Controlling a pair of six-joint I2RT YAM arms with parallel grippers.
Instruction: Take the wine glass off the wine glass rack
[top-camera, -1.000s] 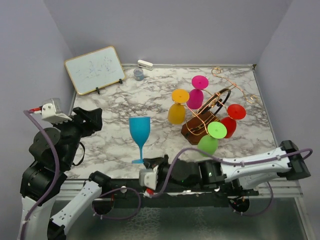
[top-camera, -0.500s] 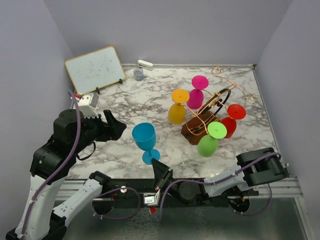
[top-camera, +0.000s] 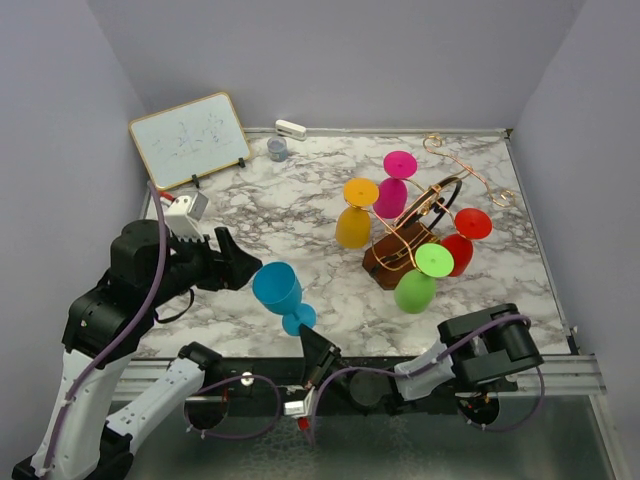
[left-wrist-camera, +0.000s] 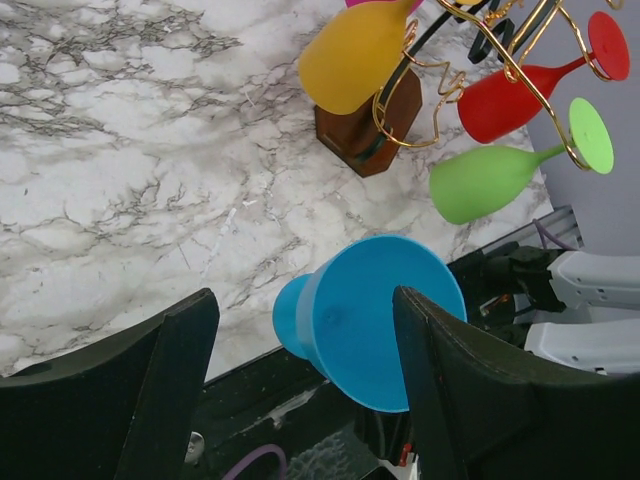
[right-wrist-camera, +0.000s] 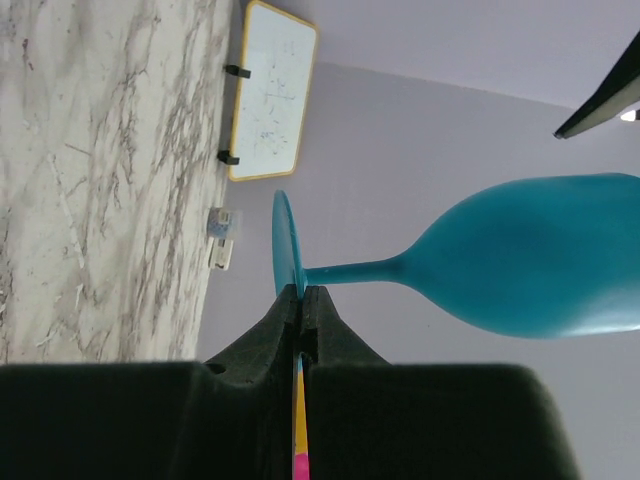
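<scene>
The wine glass rack (top-camera: 425, 205) is copper wire on a brown wooden base (top-camera: 383, 262), right of centre. Yellow (top-camera: 352, 227), magenta (top-camera: 392, 195), red (top-camera: 460, 250) and green (top-camera: 415, 290) wine glasses hang on it. A blue wine glass (top-camera: 277, 288) is off the rack, tilted near the table's front edge. My right gripper (top-camera: 312, 345) is shut on the rim of its foot (right-wrist-camera: 284, 245). My left gripper (top-camera: 236, 264) is open beside the bowl. In the left wrist view the blue glass (left-wrist-camera: 385, 320) sits between the open fingers (left-wrist-camera: 440, 370), with the rack base (left-wrist-camera: 365, 130) beyond.
A small whiteboard (top-camera: 190, 138) leans at the back left. A small grey cup (top-camera: 277, 149) and a white object (top-camera: 290, 128) sit by the back wall. Grey walls close in the left, back and right of the marble table (top-camera: 300, 200).
The blue glass was held upright in the air and is now tilted, still held by its foot. The right arm has folded back low. The left gripper has swung in to the bowl.
</scene>
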